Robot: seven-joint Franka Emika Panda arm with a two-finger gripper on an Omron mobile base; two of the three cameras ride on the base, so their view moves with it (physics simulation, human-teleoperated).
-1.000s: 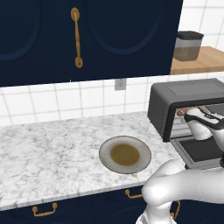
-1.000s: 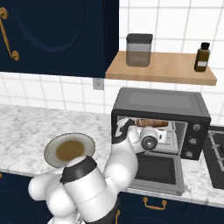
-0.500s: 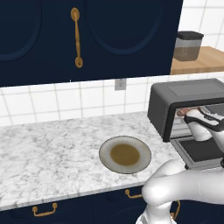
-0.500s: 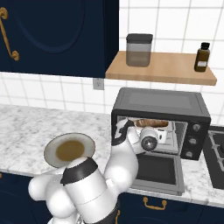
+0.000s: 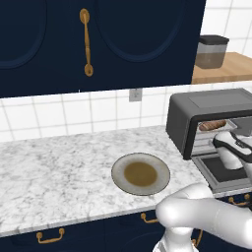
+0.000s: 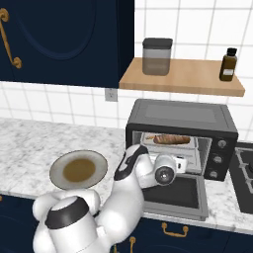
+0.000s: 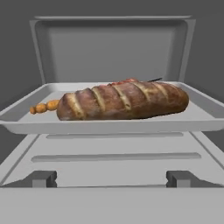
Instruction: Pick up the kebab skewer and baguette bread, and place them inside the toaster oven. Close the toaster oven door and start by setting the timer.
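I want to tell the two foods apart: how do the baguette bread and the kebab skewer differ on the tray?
The baguette bread is thick, golden-brown and in full view at the front. The kebab skewer is thin, lies behind it, and shows just orange chunks, a red piece and a dark tip. Both rest on one tray in the toaster oven.

Plate [image 5: 141, 173]: round, grey rim, brown centre, on the marble counter [image 5: 54, 167], near its front edge. Shelf [image 6: 183, 77]: wood, on the tiled wall above the counter, holding 1 grey canister [image 6: 157, 56] and 1 dark bottle [image 6: 228, 64]. Wall outlet [image 5: 135, 94] above the plate.
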